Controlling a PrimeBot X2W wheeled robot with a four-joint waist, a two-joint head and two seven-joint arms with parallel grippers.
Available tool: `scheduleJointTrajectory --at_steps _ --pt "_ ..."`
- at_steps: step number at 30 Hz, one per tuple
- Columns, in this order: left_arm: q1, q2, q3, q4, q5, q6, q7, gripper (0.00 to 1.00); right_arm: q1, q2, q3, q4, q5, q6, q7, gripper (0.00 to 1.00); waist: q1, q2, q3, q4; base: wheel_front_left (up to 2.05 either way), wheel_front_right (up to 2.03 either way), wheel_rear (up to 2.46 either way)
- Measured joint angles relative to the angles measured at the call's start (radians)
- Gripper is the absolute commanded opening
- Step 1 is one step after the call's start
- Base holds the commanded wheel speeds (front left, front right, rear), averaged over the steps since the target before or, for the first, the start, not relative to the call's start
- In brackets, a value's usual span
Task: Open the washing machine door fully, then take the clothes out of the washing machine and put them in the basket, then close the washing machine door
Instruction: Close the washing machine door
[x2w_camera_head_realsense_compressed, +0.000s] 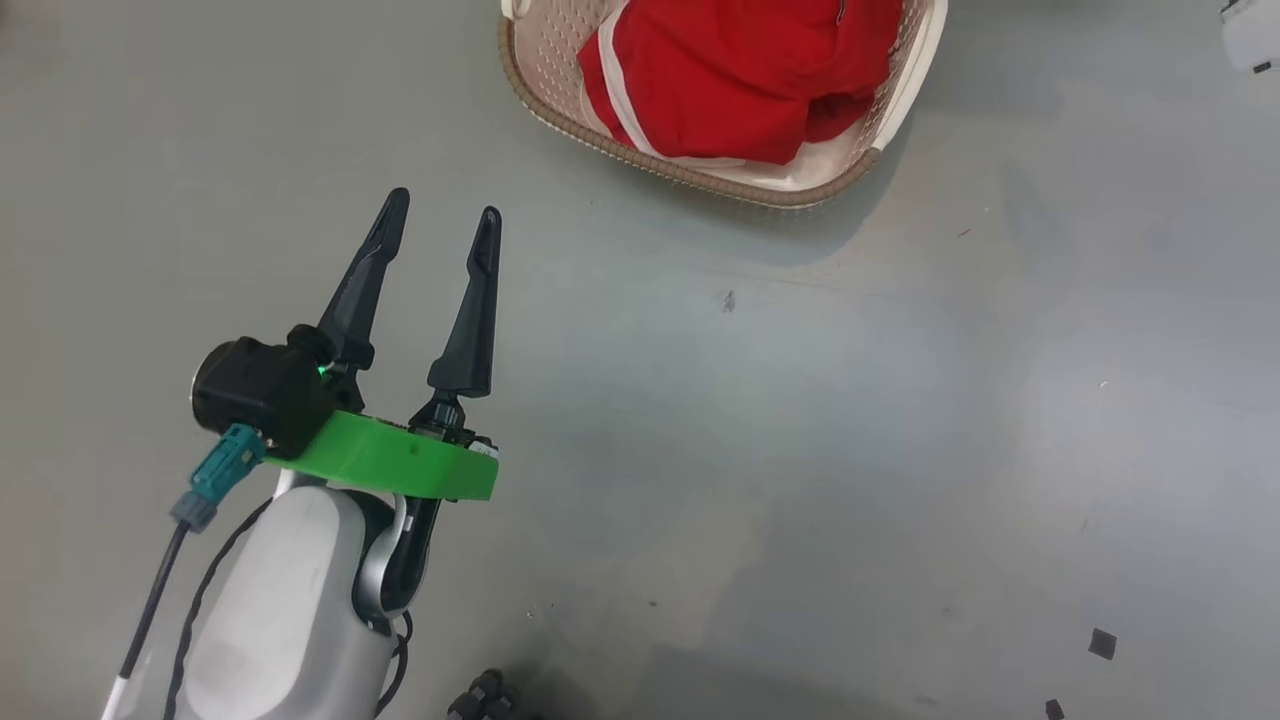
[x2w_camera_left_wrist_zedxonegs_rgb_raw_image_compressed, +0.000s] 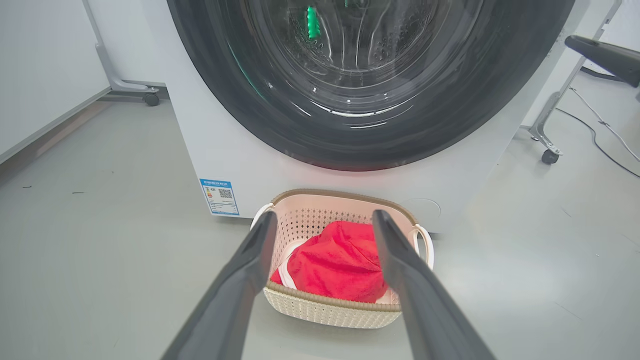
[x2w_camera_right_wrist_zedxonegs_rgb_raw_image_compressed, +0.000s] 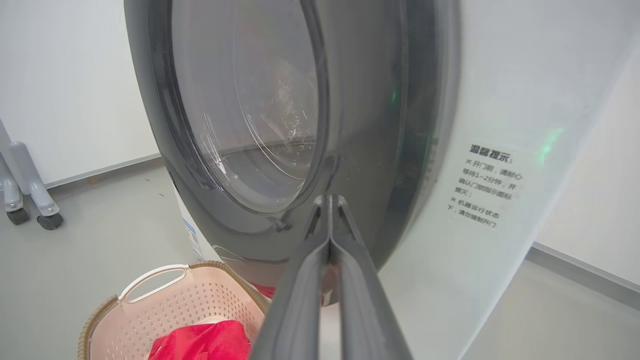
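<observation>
The red clothes (x2w_camera_head_realsense_compressed: 740, 70) lie in the cream basket (x2w_camera_head_realsense_compressed: 650, 168) on the floor, just in front of the white washing machine (x2w_camera_left_wrist_zedxonegs_rgb_raw_image_compressed: 210, 150). The washing machine door (x2w_camera_left_wrist_zedxonegs_rgb_raw_image_compressed: 370, 140) lies against the machine's front, its glass showing the steel drum behind. My left gripper (x2w_camera_head_realsense_compressed: 444, 205) is open and empty, hovering short of the basket (x2w_camera_left_wrist_zedxonegs_rgb_raw_image_compressed: 325, 310), with the clothes (x2w_camera_left_wrist_zedxonegs_rgb_raw_image_compressed: 335, 265) seen between its fingers. My right gripper (x2w_camera_right_wrist_zedxonegs_rgb_raw_image_compressed: 329, 199) is shut on nothing, its tips at the door's black rim (x2w_camera_right_wrist_zedxonegs_rgb_raw_image_compressed: 365, 150). One of its dark fingers (x2w_camera_left_wrist_zedxonegs_rgb_raw_image_compressed: 605, 55) shows beside the machine. The basket (x2w_camera_right_wrist_zedxonegs_rgb_raw_image_compressed: 150, 285) sits below it.
Wheeled stand legs flank the machine, one on the left (x2w_camera_left_wrist_zedxonegs_rgb_raw_image_compressed: 145, 97) and one on the right (x2w_camera_left_wrist_zedxonegs_rgb_raw_image_compressed: 550, 155), with a cable on the floor near the right one. A blue sticker (x2w_camera_left_wrist_zedxonegs_rgb_raw_image_compressed: 220, 196) marks the machine's lower front. Grey floor surrounds the basket.
</observation>
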Motion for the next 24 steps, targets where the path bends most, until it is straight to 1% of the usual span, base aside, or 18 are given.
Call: scheduleJointTrajectory --at_steps 8,11,16,24 --pt "0.003 0.000 0.013 0.046 0.014 -0.004 0.000 1.00 0.113 0.041 -0.017 0.020 0.018 0.000 -0.013 0.00 0.0000 0.0000 -0.086 -0.052 0.00 0.00 0.00" --pt "0.004 0.000 0.022 0.061 0.032 -0.004 0.000 1.00 0.164 0.057 -0.047 0.028 0.037 -0.003 -0.019 0.00 0.0000 0.0000 -0.119 -0.076 0.00 0.00 0.00" --pt "0.027 0.001 0.051 0.087 0.038 -0.005 0.000 1.00 0.242 0.086 -0.117 0.036 0.095 -0.030 -0.019 0.00 0.0000 0.0000 -0.175 -0.119 0.00 0.00 0.00" --pt "0.058 0.008 0.080 0.116 0.047 -0.013 0.000 1.00 0.362 0.138 -0.228 -0.023 0.132 -0.063 -0.019 0.00 0.0000 0.0000 -0.264 -0.193 0.00 0.00 0.00"
